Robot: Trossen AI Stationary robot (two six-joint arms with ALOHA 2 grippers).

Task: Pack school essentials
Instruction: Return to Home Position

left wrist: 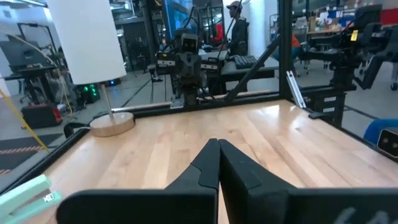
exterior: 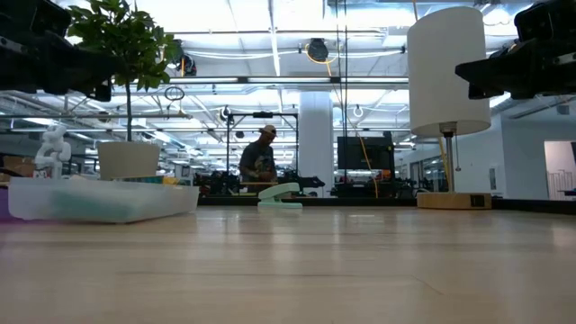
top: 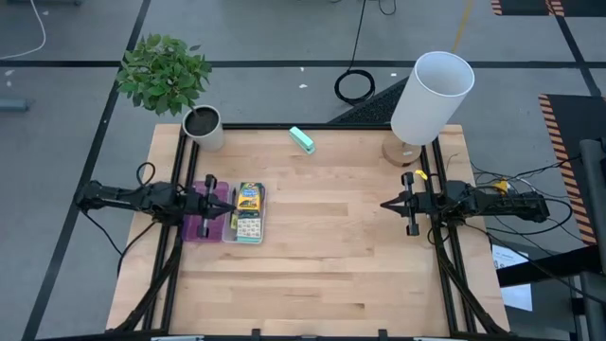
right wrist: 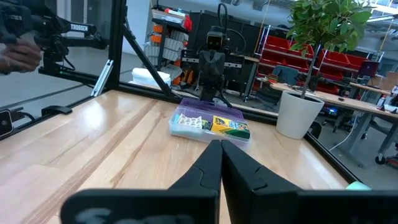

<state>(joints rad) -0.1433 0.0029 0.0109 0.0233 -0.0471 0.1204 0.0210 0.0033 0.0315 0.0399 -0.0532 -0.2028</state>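
Both arms are waiting at the side edges of the surface (top: pixel 312 265), raised clear of it. The left hand (top: pixel 230 200) is hovering well above the purple-and-clear flat case (top: pixel 204 225), its fingers pressed together with nothing between them. The right hand (top: pixel 385 204) is sitting at the right edge beside the lamp (top: pixel 428 99), fingers likewise closed and empty.

The school essentials are already lying in the case near the left edge: the yellow-green crayon box (top: pixel 250 198) and the patterned square pad (top: pixel 249 228) are plain to see side by side. The smaller pieces cannot be made out from here.

Judging by this, the packing is looking close to finished, and what probably remains is shutting the case. To do that well, the left hand should be opening before it descends, and pressing on the case's wall or lid, not on the crayon box, so the contents are not being shoved out.

The wooden surface is otherwise carrying a potted plant (top: pixel 167 73) at the far left corner and a teal stapler near the far edge. Beyond it, a person (exterior: pixel 261 162) is standing among benches and equipment.
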